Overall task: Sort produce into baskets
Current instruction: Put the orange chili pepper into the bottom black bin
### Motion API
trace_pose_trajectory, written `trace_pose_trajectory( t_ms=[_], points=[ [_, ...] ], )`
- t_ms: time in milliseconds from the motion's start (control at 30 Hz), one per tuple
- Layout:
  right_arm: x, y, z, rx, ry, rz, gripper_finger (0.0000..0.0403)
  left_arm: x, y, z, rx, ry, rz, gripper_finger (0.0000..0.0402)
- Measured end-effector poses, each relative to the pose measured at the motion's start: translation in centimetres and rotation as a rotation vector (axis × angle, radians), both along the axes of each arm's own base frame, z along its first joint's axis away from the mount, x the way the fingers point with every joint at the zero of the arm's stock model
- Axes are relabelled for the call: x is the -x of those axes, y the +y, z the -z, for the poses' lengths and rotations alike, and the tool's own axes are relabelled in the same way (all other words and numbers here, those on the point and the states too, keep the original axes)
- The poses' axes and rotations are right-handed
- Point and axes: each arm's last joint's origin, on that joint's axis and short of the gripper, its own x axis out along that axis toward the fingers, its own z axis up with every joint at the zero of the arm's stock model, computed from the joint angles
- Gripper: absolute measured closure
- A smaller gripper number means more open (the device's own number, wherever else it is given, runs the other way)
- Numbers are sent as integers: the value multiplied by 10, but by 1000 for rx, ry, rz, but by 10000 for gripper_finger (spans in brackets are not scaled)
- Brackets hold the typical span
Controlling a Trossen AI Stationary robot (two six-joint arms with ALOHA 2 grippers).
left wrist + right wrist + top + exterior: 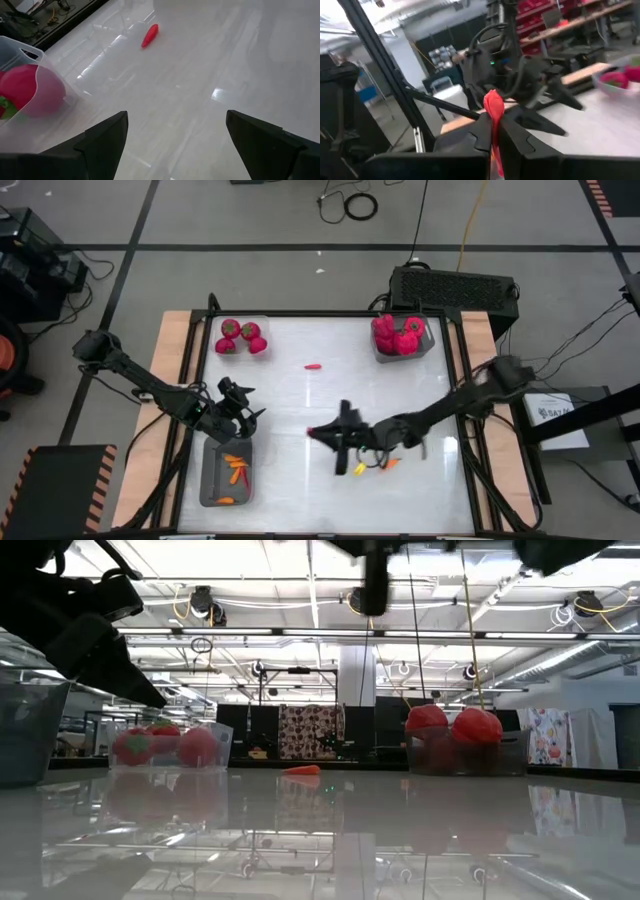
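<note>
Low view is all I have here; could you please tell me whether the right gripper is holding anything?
Observer: Yes, the right gripper has its fingers shut on a slim red chilli piece.
Operator: Thank you. Where is the left gripper?
Observer: The left gripper hangs open over the left side of the table, next to the grey basket holding orange pieces.
Operator: Is anything loose near the table's front?
Observer: An orange piece lies by the right arm.

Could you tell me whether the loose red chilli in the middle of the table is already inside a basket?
No, the red chilli lies alone on the bare table.
</note>
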Motion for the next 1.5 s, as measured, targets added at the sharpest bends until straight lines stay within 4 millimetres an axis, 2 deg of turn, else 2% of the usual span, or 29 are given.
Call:
trace_pose_trajectory(
  t_ms=[233, 433, 567, 667, 833, 1067, 1200, 1300, 1500],
  points=[
    [-86, 24, 40, 51, 59, -130, 394, 0, 1, -1, -28, -14, -21, 59],
    [-156, 37, 51, 98, 100, -210, 394, 0, 1, 0, -31, -14, -23, 59],
    [-192, 41, 56, 103, 107, -294, 394, 0, 1, 0, -32, -13, -22, 59],
    [-208, 44, 58, 107, 130, -321, 394, 1, 1, 0, -46, 1, -14, 59],
    [-217, 48, 68, 143, 188, -302, 378, 2, 2, 1, -58, 21, -7, 59],
    [-216, 45, 69, 148, 277, -307, 298, 2, 2, 1, -55, 21, -6, 59],
    [-212, 40, 55, 135, 359, -327, 261, 2, 2, 1, -54, 21, -5, 59],
    [-204, 34, 37, 158, 475, -326, 243, 2, 2, 1, -55, 23, -5, 59],
    [-175, 16, -1, 335, 724, -339, 232, 2, 2, 1, -54, 23, -5, 59]
  ],
)
